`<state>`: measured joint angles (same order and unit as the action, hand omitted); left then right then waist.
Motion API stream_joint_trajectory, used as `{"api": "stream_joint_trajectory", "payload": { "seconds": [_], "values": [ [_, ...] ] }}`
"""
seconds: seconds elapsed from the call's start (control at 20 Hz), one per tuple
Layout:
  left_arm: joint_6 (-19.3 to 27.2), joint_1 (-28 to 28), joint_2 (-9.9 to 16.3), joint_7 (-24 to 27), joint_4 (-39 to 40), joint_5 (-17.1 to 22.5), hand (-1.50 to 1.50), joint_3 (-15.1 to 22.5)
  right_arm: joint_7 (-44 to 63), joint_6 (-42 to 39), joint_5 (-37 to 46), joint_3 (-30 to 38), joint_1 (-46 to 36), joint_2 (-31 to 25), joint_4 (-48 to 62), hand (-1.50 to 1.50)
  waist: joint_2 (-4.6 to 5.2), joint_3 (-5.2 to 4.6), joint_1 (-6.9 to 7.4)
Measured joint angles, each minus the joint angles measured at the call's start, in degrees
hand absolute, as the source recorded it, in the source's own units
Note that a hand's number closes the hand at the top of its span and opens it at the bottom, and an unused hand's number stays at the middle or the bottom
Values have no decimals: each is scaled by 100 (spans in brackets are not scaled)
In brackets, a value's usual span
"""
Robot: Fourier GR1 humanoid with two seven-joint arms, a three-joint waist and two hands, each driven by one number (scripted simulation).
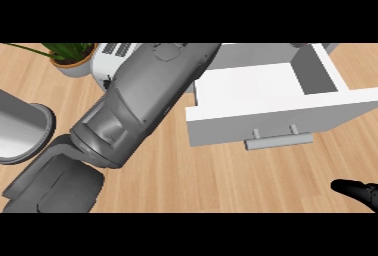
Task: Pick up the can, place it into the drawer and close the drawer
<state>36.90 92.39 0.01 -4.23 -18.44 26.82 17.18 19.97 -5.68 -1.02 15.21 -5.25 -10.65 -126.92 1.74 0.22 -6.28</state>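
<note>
No can shows anywhere in the head view. My left forearm (140, 100) crosses the picture from the lower left up to the top middle, and its hand is cut off past the top edge. It covers the counter just left of the white drawer (258, 82), which stands pulled out and has nothing visible inside. The drawer's front panel (221, 125) with its grey handle (279, 141) faces me. My right hand (358, 192) shows only as black fingers at the lower right edge, stretched out and holding nothing, well below the drawer.
A potted plant (68, 54) stands at the top left. A white appliance (118, 50) is partly hidden behind my left forearm. A grey round container (22, 130) sits at the left edge. Wooden counter (236, 175) lies in front of the drawer.
</note>
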Motion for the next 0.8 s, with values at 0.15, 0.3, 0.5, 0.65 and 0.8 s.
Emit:
{"api": "stream_joint_trajectory", "payload": {
  "seconds": [0.15, 0.3, 0.5, 0.65, 0.8],
  "values": [
    [11, 5, 0, 64, 30, 158, -150, -11, -251, -71, 313, -147, -103, -111, 116, -150, 8, 0, 13],
    [2, -26, 0, 168, 30, 307, -150, -39, -454, -132, 763, -354, -169, -256, 179, -150, 6, -4, 51],
    [62, 47, 0, 212, 2, 538, -150, -86, -661, -178, 1416, -640, -444, -505, 463, -150, 14, -5, 76],
    [75, 44, -1, 291, 3, 661, -150, -102, -806, -127, 1982, -891, -591, -628, 718, -150, 0, -8, 150],
    [58, 117, -1, 344, 47, 702, -150, -96, -998, -21, 2590, -1178, -776, -720, 1094, -150, -10, -9, 244]
  ]
}}
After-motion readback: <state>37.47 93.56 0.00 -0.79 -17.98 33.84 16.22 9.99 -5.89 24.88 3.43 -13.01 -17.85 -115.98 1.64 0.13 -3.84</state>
